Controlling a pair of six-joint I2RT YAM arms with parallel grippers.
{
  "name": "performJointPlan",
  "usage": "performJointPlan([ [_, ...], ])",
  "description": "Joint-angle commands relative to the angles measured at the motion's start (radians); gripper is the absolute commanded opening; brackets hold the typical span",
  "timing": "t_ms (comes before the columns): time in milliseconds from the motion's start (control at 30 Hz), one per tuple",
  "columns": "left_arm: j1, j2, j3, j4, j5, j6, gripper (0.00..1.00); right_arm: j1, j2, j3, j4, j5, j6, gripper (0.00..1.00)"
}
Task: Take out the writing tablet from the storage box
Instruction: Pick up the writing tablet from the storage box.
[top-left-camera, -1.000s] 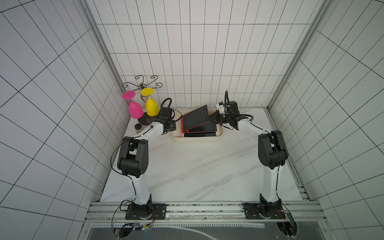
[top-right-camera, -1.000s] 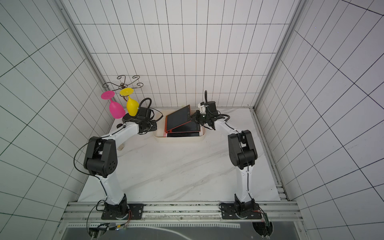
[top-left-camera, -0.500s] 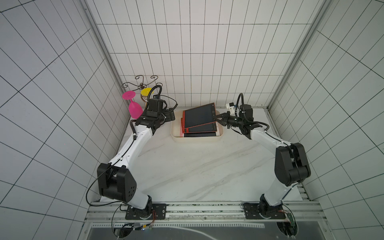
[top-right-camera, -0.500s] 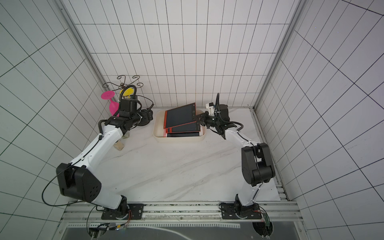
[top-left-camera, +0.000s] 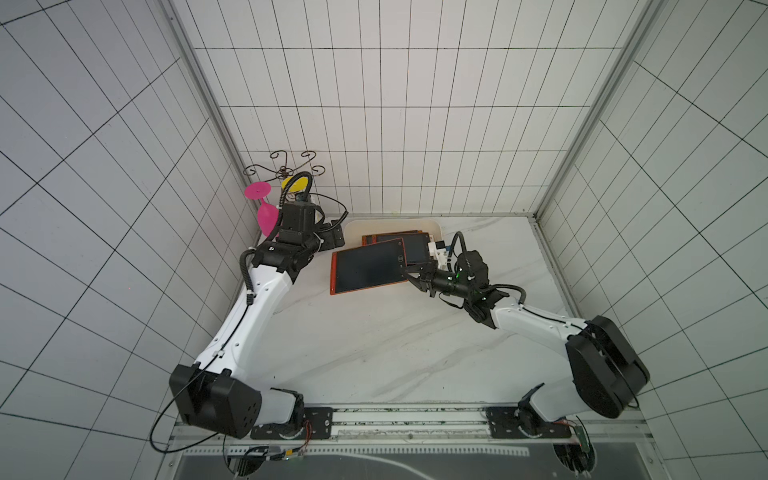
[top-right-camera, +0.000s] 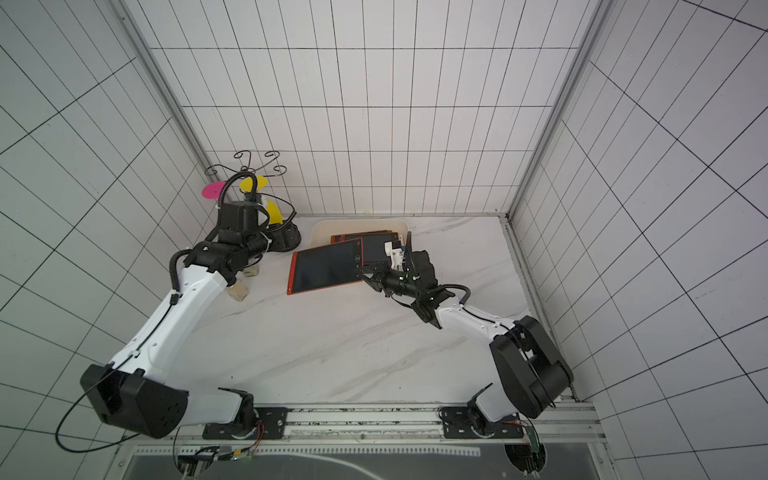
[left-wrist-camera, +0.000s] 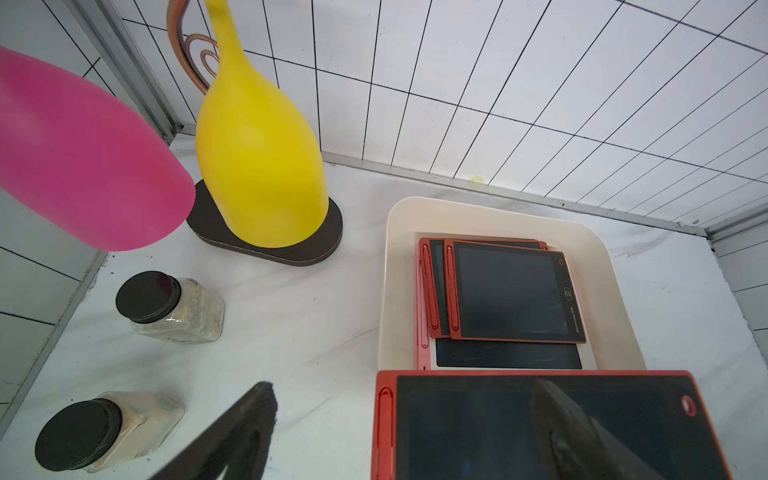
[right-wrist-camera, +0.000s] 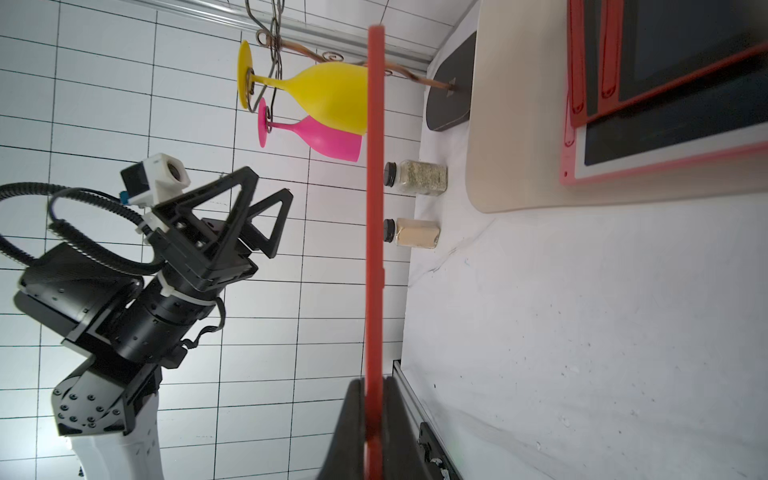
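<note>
White marble tabletop (top-left-camera: 374, 353), white-tiled walls (top-left-camera: 374, 83), left claw (right-wrist-camera: 268, 180) released, right claw (top-left-camera: 411, 274) clenched on red writing tablet (top-left-camera: 368, 268)

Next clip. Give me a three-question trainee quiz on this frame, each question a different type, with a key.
1. True or false: the right pincer is shut on a red tablet.
2. How many tablets show in the box? A) one B) three C) six
3. Fill in: the left pincer is ____.
Key: 1 true; 2 B; 3 open.
</note>
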Motion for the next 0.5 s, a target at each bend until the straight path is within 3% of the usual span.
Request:
performJointPlan([
  [0, 0.000, -0.024, -0.008, -0.025, 0.015, -0.011, 0.96, 0.071, 0.009, -0.053, 0.147, 0.149, 0.058, 0.00],
  [200, 0.000, -0.045, -0.031, -0.025, 0.026, -0.011, 0.96, 0.196, 0.176, -0.052, 0.308, 0.218, 0.114, 0.00],
  [467, 0.002, -0.062, -0.086, -0.008, 0.034, -0.010, 0.96, 0.276, 0.386, 0.008, 0.440, 0.243, 0.156, 0.00],
])
